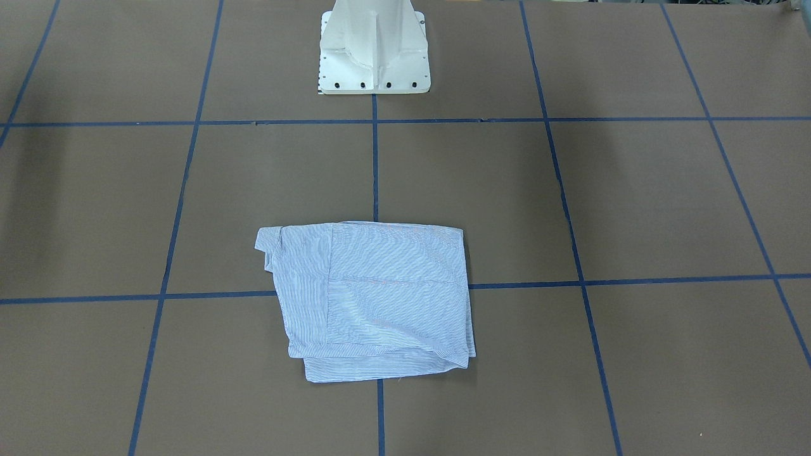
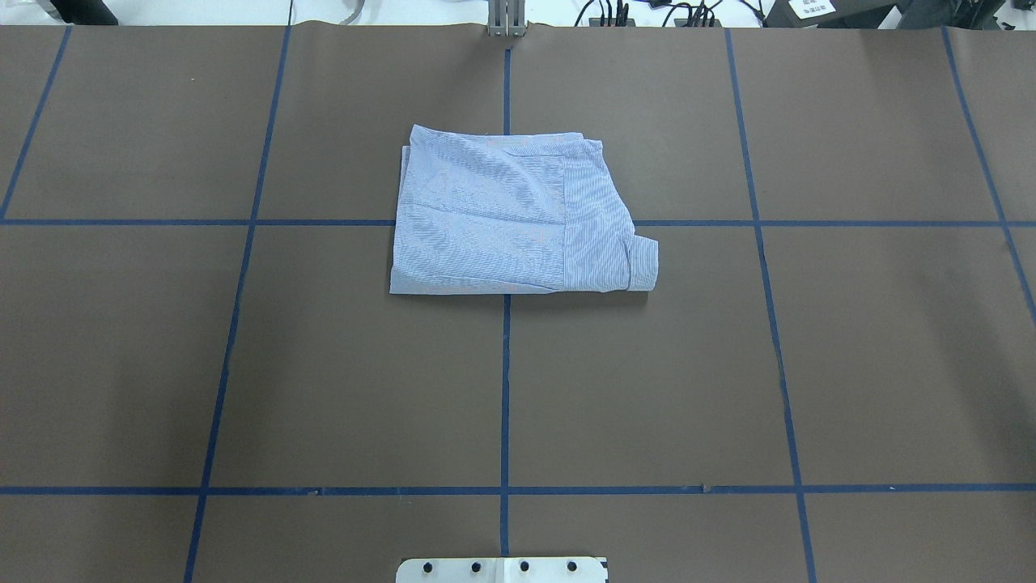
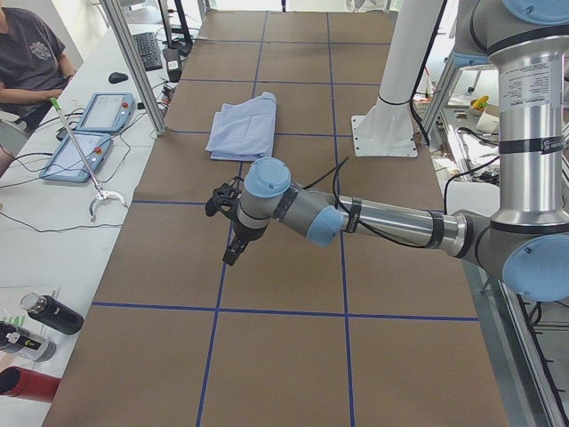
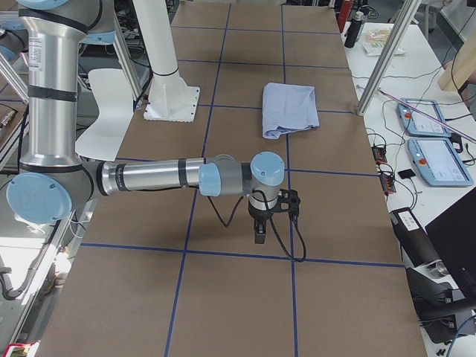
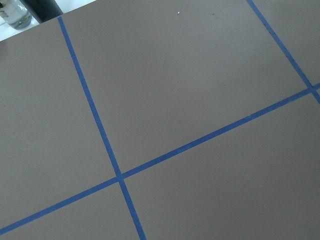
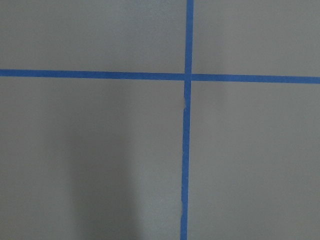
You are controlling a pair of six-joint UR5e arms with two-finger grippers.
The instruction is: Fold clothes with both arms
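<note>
The clothes are one light blue-and-white striped shirt (image 1: 374, 297), folded into a compact rectangle and lying flat on the brown table (image 2: 324, 364), with a cuff sticking out at one corner (image 2: 643, 263). It also shows in the side views (image 3: 244, 124) (image 4: 288, 108). Neither arm touches it. The near arm in the exterior left view holds my left gripper (image 3: 230, 256) high over bare table, well away from the shirt. My right gripper (image 4: 259, 236) hangs the same way at the other end. Whether either is open or shut, I cannot tell. Both wrist views show table and blue tape.
The white pedestal base (image 1: 374, 57) stands at the robot's side of the table. Blue tape lines (image 2: 506, 389) divide the surface into a grid. A seated person (image 3: 27, 53), teach pendants (image 3: 93, 133) and bottles (image 3: 53, 313) are on the side benches.
</note>
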